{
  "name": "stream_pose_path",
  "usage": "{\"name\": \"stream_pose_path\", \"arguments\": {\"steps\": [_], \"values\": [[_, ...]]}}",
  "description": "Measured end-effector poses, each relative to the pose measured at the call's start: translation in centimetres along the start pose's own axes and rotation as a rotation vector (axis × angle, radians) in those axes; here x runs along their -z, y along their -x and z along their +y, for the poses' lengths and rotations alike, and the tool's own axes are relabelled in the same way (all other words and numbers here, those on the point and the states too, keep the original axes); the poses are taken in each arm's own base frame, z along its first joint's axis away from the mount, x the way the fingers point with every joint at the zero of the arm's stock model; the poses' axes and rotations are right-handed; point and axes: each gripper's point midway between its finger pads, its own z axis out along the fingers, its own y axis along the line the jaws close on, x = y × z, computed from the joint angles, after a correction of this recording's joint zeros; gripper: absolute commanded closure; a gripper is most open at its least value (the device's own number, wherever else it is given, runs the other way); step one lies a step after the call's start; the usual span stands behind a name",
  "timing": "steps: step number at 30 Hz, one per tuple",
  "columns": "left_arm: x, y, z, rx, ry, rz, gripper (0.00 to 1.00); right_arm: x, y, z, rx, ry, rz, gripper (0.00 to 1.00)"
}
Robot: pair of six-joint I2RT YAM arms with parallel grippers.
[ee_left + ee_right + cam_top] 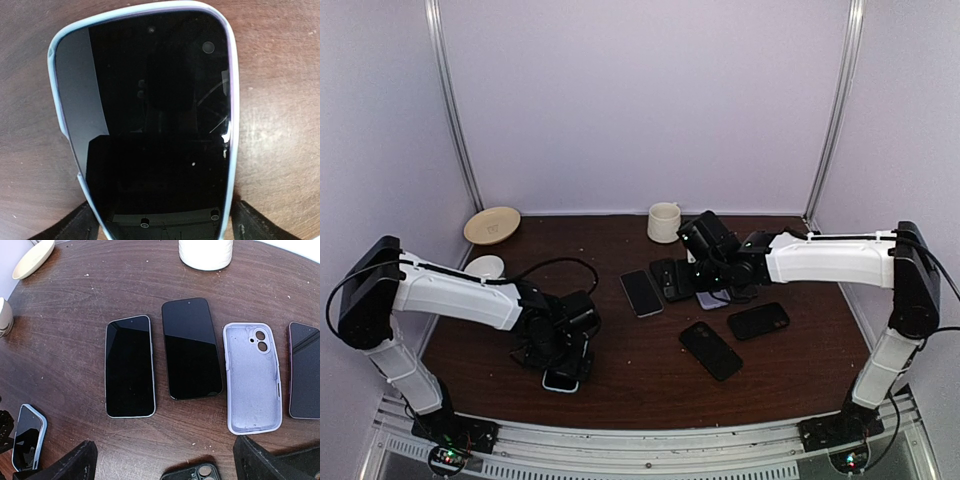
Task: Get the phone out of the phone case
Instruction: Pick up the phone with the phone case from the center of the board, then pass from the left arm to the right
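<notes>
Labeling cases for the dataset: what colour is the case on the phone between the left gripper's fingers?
Pale blue case, clearest in the left wrist view.

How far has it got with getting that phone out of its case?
Done: one empty lilac case lies beside a bare phone. In hand: the open left gripper straddles the blue-cased phone, gripping nothing. Left: that phone still sits in its case; the right gripper hangs open too.

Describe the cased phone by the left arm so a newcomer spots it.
On the brown table, look front left, under the open left claw. A phone lies there screen up in a pale blue case, alone, away from the phones grouped near the white mug.
</notes>
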Motion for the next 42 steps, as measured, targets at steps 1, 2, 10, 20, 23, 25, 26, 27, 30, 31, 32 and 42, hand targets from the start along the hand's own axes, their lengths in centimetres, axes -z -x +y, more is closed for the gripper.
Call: {"name": "stream_pose_path", "arguments": {"steps": [1, 2, 10, 20, 23, 25, 26, 27, 30, 31, 32, 42], "values": [[0.0, 0.0, 0.0, 0.002, -0.001, 0.001, 0.1, -0.1, -0.1, 0.0, -0.001, -0.003, 0.004, 0.01], [0.0, 0.1, -0.1, 0.002, -0.004, -0.002, 0.12, -0.1, -0.2, -0.1, -0.003, -0.005, 0.007, 0.01], [0.3, 0.5, -0.3, -0.046, -0.016, -0.042, 0.18, -0.2, -0.8, -0.5, -0.002, -0.02, 0.031, 0.01], [6.1, 4.5, -2.7, -0.299, -0.13, -0.26, 0.18, 2.1, -0.7, -1.4, -0.083, -0.034, 0.029, 0.0], [8.1, 5.7, -3.7, -0.373, -0.169, -0.332, 0.18, 4.4, -0.2, -1.8, -0.134, 0.003, -0.014, 0.01], [9.2, 6.2, -4.1, -0.424, -0.184, -0.364, 0.18, 5.9, 0.1, -1.5, -0.167, 0.06, -0.04, 0.01], [9.7, 6.4, -4.4, -0.454, -0.192, -0.379, 0.18, 6.6, 0.2, -1.1, -0.185, 0.1, -0.052, 0.01], [10.3, 6.7, -4.7, -0.483, -0.198, -0.393, 0.18, 7.1, 0.3, -0.8, -0.199, 0.131, -0.06, 0.01], [12.2, 7.7, -5.7, -0.564, -0.214, -0.442, 0.17, 8.2, 0.1, 0.7, -0.239, 0.257, -0.055, 0.02], [12.9, 8.0, -6.0, -0.587, -0.218, -0.456, 0.18, 8.4, 0.1, 1.2, -0.249, 0.289, -0.053, 0.03], [13.9, 8.4, -6.4, -0.612, -0.223, -0.476, 0.17, 8.6, -0.2, 1.7, -0.256, 0.328, -0.037, 0.04], [18.4, 10.6, -8.5, -0.781, -0.245, -0.611, 0.18, 10.8, 0.0, 6.8, -0.359, 0.642, 0.041, 0.18]]}}
